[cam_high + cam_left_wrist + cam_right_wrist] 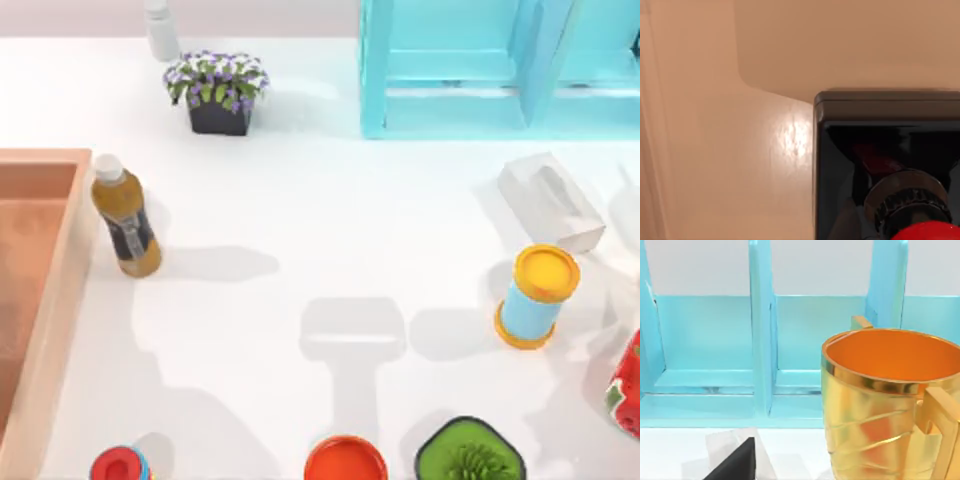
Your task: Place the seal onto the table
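Closest to the left wrist camera, the seal (890,165) is seen knob-first, its black base farther off, above the wooden tray (715,150). Whether it is held by the left gripper cannot be told. The counter (330,230) lies to the tray's right, so a rightward carry is judged necessary. The right arm is parked beside a gold cup (880,405).

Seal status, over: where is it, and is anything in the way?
Left arm over wooden tray, right arm by gold cup. Seal over tray floor, not yet on table. Bottle stands beside tray rim.
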Controlling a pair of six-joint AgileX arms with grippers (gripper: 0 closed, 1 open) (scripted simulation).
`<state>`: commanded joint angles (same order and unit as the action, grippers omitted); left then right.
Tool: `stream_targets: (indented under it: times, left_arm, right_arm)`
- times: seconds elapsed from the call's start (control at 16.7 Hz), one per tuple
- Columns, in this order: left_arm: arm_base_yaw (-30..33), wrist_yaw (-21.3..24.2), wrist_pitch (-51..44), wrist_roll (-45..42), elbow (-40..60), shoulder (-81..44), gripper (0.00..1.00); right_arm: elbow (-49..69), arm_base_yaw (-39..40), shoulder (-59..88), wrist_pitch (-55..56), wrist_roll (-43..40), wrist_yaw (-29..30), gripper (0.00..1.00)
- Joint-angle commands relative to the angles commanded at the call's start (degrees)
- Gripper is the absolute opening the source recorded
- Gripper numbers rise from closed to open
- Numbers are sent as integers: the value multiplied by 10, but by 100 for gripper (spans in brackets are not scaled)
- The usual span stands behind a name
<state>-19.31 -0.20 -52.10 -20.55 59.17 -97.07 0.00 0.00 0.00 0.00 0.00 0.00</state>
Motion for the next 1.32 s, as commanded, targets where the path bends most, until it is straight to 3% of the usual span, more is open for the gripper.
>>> stream_targets:
  times: [0.3, 0.84, 1.32]
  left_arm:
    - [41, 0, -42, 39, 41, 4, 0]
    - [290, 0, -321, 290, 251, 60, 0]
    - [319, 0, -338, 319, 278, 60, 0]
  right_arm:
    - [0, 0, 0, 0, 0, 0, 100]
    - [0, 0, 0, 0, 0, 0, 100]
    - [0, 0, 0, 0, 0, 0, 100]
